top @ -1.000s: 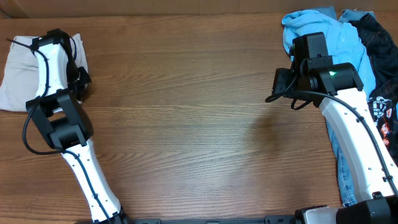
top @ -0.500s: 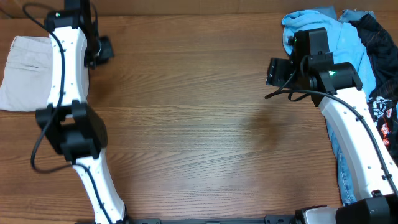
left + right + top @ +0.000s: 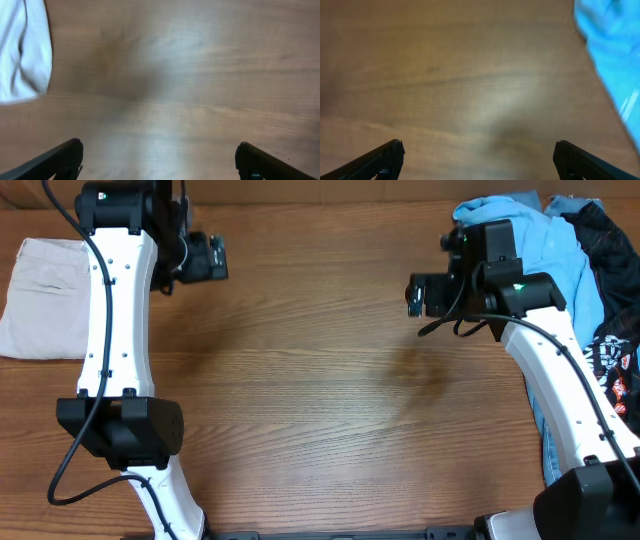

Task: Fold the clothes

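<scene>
The clothes, a pair of beige shorts [image 3: 40, 295], lie folded flat at the table's far left edge. The left wrist view catches their pale edge [image 3: 22, 50] at its upper left. My left gripper [image 3: 215, 258] hovers to the right of the shorts, apart from them. It is open, and only bare wood shows between its fingers [image 3: 60, 160]. Near the pile at the back right, my right gripper [image 3: 414, 295] is open too, with nothing between its fingertips [image 3: 382, 159].
A light blue T-shirt [image 3: 540, 235] and a black garment with white print [image 3: 612, 310] are heaped at the right edge. The blue cloth [image 3: 615, 60] shows at the right of the right wrist view. Brown wooden table [image 3: 320, 400] lies between the arms.
My left gripper has let go of the shorts, opened wide and swung back and to the right. The right gripper has opened further and moved left, away from the blue T-shirt.
</scene>
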Tool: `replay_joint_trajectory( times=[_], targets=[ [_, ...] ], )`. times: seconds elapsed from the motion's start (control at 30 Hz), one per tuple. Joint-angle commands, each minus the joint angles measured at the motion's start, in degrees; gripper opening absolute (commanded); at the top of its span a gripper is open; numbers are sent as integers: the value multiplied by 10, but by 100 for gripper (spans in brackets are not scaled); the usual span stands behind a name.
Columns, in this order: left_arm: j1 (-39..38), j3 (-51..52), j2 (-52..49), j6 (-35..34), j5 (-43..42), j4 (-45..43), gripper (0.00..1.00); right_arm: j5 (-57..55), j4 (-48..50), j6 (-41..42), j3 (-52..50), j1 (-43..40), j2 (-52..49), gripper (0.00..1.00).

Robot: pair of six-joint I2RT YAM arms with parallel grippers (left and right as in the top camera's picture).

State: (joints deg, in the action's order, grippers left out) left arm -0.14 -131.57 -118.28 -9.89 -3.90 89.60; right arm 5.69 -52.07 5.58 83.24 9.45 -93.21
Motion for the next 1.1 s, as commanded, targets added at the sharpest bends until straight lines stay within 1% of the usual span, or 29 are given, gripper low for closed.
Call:
replay_joint_trajectory(
  times=[0.0,0.1,0.2,0.33,0.43,0.5,0.57,0.7,0.83,0.93,1.07],
  targets=[
    [-3,2,-3,5,-6,30,100,27,-31,19,5,-2,0,100],
    [-3,2,-2,-5,-6,72,100,29,-92,70,4,-2,0,100],
    [-3,23,3,-2,-36,72,100,30,-139,108,3,-2,0,100],
    [-7,89,21,-2,-89,72,100,40,-214,112,2,-1,1,100],
    [-17,163,51,-2,-59,72,100,40,-258,111,-12,-1,13,100],
    [-24,209,77,-7,-26,72,100,40,-265,112,-28,-1,33,100],
    [-31,256,117,-6,-12,69,100,41,-265,112,-47,-1,69,100],
    [-44,342,237,-6,-11,33,100,40,-251,114,-93,5,177,100],
    [-63,424,383,-6,-10,-27,100,16,-204,139,-157,28,325,100],
    [-82,496,512,-6,-1,-106,100,-16,-156,140,-212,52,441,100],
    [-94,601,672,-7,67,-244,100,-60,-77,140,-279,73,562,100]
  ],
)
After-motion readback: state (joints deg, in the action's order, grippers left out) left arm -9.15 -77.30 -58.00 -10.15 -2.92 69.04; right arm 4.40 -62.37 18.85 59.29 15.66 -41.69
